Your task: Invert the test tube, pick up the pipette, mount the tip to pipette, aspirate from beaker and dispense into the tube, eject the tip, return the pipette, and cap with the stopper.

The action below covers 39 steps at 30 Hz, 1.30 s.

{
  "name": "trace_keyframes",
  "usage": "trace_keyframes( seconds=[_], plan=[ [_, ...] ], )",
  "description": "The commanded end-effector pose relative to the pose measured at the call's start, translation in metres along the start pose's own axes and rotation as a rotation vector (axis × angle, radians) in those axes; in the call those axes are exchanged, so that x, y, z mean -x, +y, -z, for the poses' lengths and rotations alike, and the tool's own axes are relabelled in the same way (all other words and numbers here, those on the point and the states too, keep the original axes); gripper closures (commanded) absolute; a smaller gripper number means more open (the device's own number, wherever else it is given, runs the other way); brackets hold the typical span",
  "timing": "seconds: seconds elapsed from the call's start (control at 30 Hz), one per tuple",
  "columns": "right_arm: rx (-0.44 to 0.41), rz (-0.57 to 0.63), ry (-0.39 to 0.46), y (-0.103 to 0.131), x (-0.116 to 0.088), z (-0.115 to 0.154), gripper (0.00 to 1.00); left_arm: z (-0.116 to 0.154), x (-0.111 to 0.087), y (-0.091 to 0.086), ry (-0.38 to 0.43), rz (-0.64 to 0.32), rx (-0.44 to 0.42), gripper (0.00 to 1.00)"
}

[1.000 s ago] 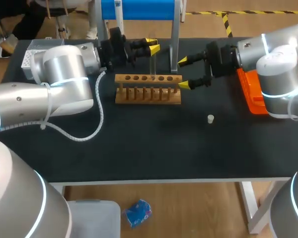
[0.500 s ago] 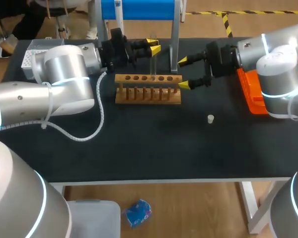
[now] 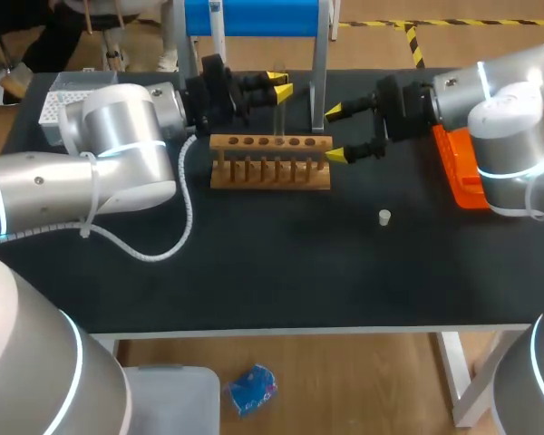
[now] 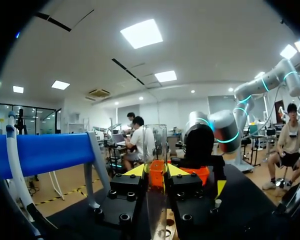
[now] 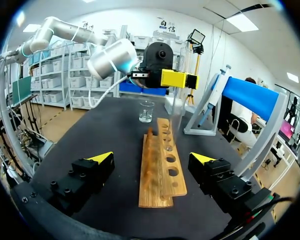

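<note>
My left gripper [image 4: 155, 171] is clamped on the tube [image 4: 155, 140], holding it upright over the rack [image 3: 270, 165], with its lower end at one of the holes. My right gripper [image 5: 152, 160] sits wide open and empty, just off the rack's end. The stopper [image 3: 384, 217] lies on the table [image 3: 281, 272], apart from the rack.

Print check: nothing legible. No lettering, number or label can be read on the test tube [image 3: 277, 120], the wooden rack [image 3: 270, 174] or the stopper [image 3: 384, 217].
</note>
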State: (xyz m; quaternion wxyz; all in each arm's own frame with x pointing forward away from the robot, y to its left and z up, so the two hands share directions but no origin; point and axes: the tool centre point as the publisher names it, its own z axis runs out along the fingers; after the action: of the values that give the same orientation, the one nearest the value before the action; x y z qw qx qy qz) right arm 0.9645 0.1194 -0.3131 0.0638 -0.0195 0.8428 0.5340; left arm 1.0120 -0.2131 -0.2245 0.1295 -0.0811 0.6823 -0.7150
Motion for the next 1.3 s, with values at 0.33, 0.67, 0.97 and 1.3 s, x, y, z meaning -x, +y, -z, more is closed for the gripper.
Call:
trace_keyframes(
  seconds=[0.33, 0.67, 0.97, 1.3],
  plan=[
    [-0.001, 0.000, 0.001, 0.000, 0.000, 0.000, 0.00, -0.003, -0.002, 0.005, 0.006, 0.025, 0.021, 1.00],
    [-0.001, 0.000, 0.001, 0.000, 0.000, 0.000, 0.00, -0.004, -0.001, 0.011, 0.006, 0.036, 0.034, 1.00],
    [-0.001, 0.000, 0.001, 0.000, 0.000, 0.000, 0.00, -0.004, 0.000, 0.012, -0.001, 0.031, 0.029, 1.00],
    [-0.001, 0.000, 0.001, 0.000, 0.000, 0.000, 0.00, -0.005, -0.002, 0.020, 0.007, 0.041, 0.030, 1.00]
  ],
)
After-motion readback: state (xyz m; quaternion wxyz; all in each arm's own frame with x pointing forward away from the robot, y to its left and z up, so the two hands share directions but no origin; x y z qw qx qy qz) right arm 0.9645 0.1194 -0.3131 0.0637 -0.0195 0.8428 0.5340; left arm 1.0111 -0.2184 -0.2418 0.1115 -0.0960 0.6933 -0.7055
